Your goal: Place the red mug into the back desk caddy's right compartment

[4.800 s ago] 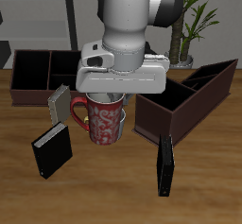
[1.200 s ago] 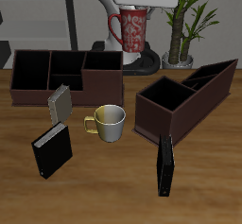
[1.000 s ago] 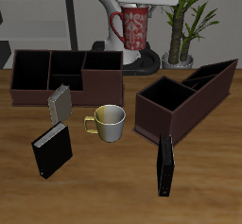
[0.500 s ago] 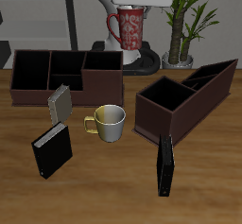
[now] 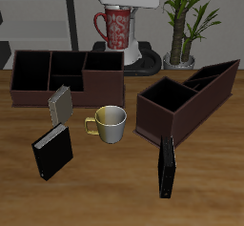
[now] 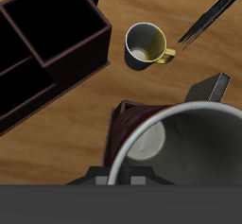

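Observation:
The red mug (image 5: 115, 28) hangs upright high above the table's back, with my gripper (image 5: 118, 10) shut on its rim from above. In the wrist view the red mug (image 6: 128, 133) fills the foreground, its whitish inside showing. The back desk caddy (image 5: 67, 87) is a long dark brown box lying below the mug and a little nearer the table's front edge. Its right compartment (image 5: 103, 62) is the wide end section closest to the mug, mostly hidden behind the mug in the wrist view. The mug is off to one side of it, not over it.
A cream-yellow mug (image 5: 110, 123) (image 6: 146, 44) stands mid-table. An angled dark brown caddy (image 5: 186, 101) lies beside it. A grey-edged book (image 5: 60, 103) stands in front of the back caddy, and black books (image 5: 52, 152) (image 5: 167, 167) lie near the front edge. A potted plant (image 5: 186, 20) stands behind.
My gripper has carried the red mug from low over the table to high at the back, then sideways toward the back desk caddy over the last second.

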### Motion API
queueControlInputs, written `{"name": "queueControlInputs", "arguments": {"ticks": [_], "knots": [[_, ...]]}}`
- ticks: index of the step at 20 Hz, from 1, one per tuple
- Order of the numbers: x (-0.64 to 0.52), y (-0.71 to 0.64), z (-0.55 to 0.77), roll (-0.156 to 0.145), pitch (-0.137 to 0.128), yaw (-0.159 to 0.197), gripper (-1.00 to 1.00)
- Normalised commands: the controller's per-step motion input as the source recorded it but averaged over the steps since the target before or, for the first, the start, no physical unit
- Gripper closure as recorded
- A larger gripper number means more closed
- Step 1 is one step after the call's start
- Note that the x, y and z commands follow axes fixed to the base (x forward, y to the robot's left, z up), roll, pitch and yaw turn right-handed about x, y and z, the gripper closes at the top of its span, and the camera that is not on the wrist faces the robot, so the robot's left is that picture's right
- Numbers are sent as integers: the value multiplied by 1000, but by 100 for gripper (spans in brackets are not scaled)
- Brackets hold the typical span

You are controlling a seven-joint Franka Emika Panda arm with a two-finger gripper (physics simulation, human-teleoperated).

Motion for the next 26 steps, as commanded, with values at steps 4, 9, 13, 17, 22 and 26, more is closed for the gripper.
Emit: {"name": "queueControlInputs", "arguments": {"ticks": [4, 9, 13, 17, 22, 26], "knots": [[-275, -80, 34, 0, -11, 1, 100], [-214, -50, -55, -5, 2, 28, 100], [-33, -118, 25, 20, 10, 1, 100], [164, -193, 34, 56, 43, -45, 100], [205, -188, -95, 18, 53, -52, 100], [36, 27, -240, 58, 14, 10, 100]]}}
